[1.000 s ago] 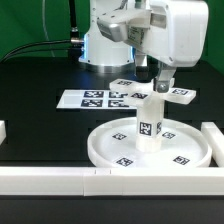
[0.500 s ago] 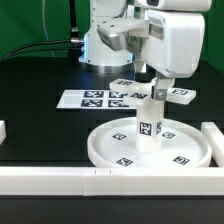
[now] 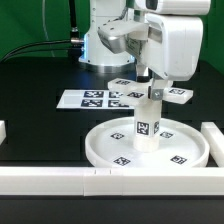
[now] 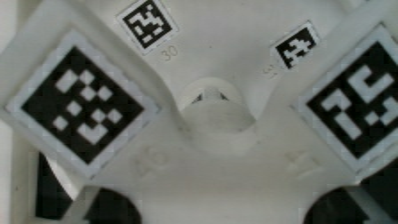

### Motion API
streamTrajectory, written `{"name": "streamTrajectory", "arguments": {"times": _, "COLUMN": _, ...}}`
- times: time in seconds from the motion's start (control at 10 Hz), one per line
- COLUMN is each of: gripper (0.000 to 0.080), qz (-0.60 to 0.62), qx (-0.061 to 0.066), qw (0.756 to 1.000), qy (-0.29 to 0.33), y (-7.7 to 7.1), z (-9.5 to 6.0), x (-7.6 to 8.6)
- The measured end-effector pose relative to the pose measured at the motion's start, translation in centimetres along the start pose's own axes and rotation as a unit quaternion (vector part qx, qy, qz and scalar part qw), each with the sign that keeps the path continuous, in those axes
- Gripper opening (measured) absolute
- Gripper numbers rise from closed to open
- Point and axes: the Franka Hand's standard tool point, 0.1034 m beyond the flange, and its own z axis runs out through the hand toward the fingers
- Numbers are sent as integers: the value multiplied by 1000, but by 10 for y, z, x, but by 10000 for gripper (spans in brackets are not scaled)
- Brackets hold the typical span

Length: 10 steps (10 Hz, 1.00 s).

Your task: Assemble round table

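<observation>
Black tabletop (image 3: 40, 95), matte, evenly lit with no hard shadows; white border bars (image 3: 60, 180) run along its near edge, with short white pieces at the exterior view's left (image 3: 3, 130) and right (image 3: 214, 140). Marker board (image 3: 92, 98) lies flat mid-table. Behind, a green backdrop (image 3: 35, 20) spans the exterior view's top, with dark cables (image 3: 55, 42) trailing down onto the table's far edge.

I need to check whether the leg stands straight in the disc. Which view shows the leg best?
The exterior view: the leg shows full height, upright at the middle of the disc, under the gripper. The wrist view shows only close tagged white surfaces, so no tilt can be judged there.
</observation>
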Motion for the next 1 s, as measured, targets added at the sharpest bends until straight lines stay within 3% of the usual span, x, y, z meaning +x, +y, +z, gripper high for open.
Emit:
{"name": "streamTrajectory", "arguments": {"times": 0.4, "gripper": 442, "qz": 18, "qx": 0, "qw": 1000, "qy": 0, "y": 0, "z": 0, "x": 0}}
{"name": "streamTrajectory", "arguments": {"times": 0.6, "gripper": 442, "qz": 136, "qx": 10, "qw": 991, "qy": 0, "y": -2, "z": 0, "x": 1}}
{"name": "streamTrajectory", "arguments": {"times": 0.7, "gripper": 442, "qz": 211, "qx": 23, "qw": 977, "qy": -2, "y": -3, "z": 0, "x": 1}}
{"name": "streamTrajectory", "arguments": {"times": 1.0, "gripper": 442, "qz": 310, "qx": 24, "qw": 951, "qy": -5, "y": -2, "z": 0, "x": 1}}
